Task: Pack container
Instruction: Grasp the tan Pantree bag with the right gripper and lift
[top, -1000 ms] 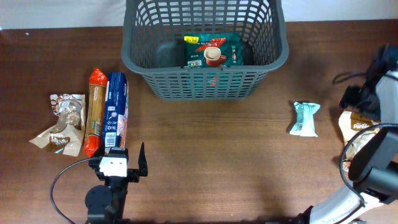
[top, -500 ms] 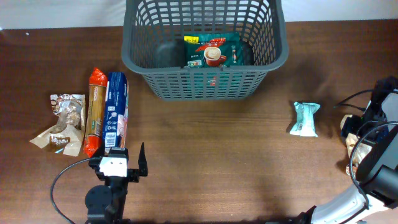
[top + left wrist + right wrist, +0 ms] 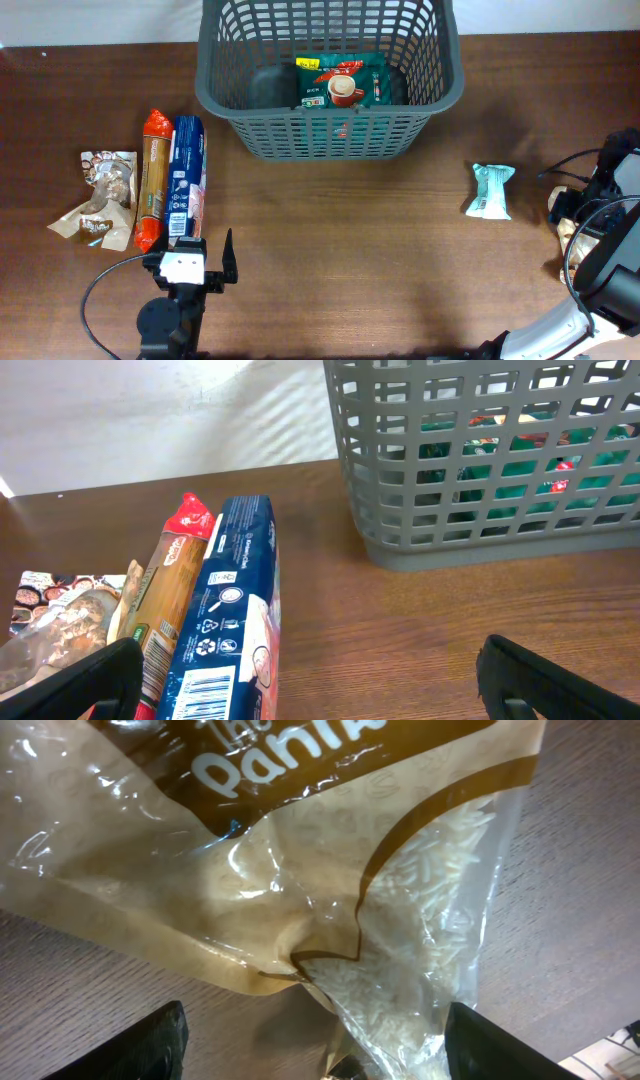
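Snacks line the left of the dark wood table (image 3: 350, 250): a crumpled beige packet (image 3: 98, 196), an orange-ended pack (image 3: 152, 178) and a blue pack (image 3: 187, 178) lie side by side. Their near ends are cut off at the bottom of the left wrist view. Just in front of them the left gripper (image 3: 310, 695) holds nothing, its fingers (image 3: 70, 680) wide apart.

At the far middle stands the container (image 3: 215, 95), upright, its back rim cut off by the top of the overhead view. Inside, a green coffee packet (image 3: 342, 82) lies flat. Well apart to its right, a teal packet (image 3: 490, 190) lies alone.

At the far right the right gripper (image 3: 320, 1055) hangs low over a clear rice bag (image 3: 300, 870), fingers (image 3: 130, 1045) spread wide on either side. Whether they touch the film cannot be told. From above, the arm covers most of the bag.

A second ago that arm stood farther back along the table's right side and the bag's label was in plain sight. It has since swung toward the near edge and over the bag. Everything else lies where it did.

The rice bag sits hard by the right border of the overhead view. Bare wood runs from the blue pack across to the teal packet, in front of the container.
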You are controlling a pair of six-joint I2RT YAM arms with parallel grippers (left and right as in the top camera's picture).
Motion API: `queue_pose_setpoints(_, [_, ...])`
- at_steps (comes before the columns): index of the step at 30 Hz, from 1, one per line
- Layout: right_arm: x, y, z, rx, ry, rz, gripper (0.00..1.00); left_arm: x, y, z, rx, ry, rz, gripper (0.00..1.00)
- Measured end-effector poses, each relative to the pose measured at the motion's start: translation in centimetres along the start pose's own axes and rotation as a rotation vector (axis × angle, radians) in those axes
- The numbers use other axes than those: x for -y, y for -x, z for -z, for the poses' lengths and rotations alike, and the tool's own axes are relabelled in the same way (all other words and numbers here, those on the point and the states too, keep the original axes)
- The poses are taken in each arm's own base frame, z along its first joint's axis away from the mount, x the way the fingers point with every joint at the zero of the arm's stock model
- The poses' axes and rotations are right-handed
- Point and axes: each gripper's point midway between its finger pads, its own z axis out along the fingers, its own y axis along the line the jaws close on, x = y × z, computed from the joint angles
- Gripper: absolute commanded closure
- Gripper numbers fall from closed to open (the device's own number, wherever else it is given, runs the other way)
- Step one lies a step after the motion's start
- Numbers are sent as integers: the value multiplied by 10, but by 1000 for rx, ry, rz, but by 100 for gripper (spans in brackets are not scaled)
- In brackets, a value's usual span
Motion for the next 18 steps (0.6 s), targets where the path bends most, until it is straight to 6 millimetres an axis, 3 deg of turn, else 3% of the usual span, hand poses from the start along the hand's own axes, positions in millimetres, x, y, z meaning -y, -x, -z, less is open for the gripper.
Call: queue_pose_setpoints(18, [3,21,1,85,-24,118,16,0,0,0,0,0,0,1])
